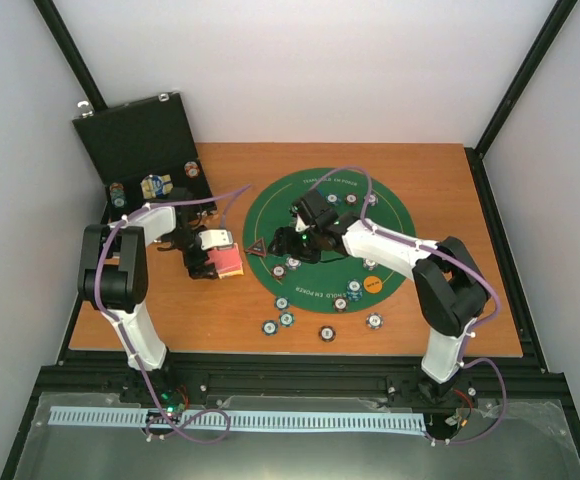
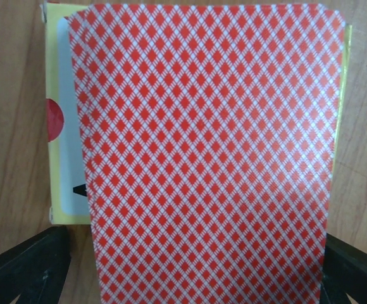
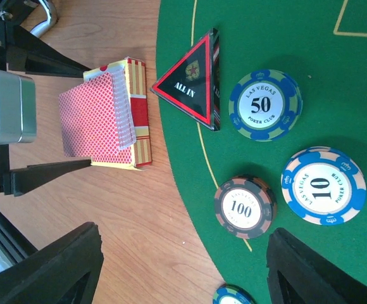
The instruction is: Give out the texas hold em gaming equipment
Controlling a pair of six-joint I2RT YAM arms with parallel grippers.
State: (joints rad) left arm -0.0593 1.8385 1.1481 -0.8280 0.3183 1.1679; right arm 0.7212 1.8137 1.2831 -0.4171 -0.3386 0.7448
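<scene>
Between open left jaws — red-backed cards [image 2: 209, 158]

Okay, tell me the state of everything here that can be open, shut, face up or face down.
Black case: open, lid up.
Red-backed cards: face down, stacked.
Left gripper: open, fingers either side of the cards.
Right gripper: open, holding nothing.
Triangle marker: flat, ALL IN side up.
50 chip: flat, face up.

A lab-style robot test cell — plain white panels [image 1: 300, 70], black metal frame posts [image 1: 70, 52], a wooden table [image 1: 440, 200] fronted by a bolted mounting rail [image 1: 300, 385].
</scene>
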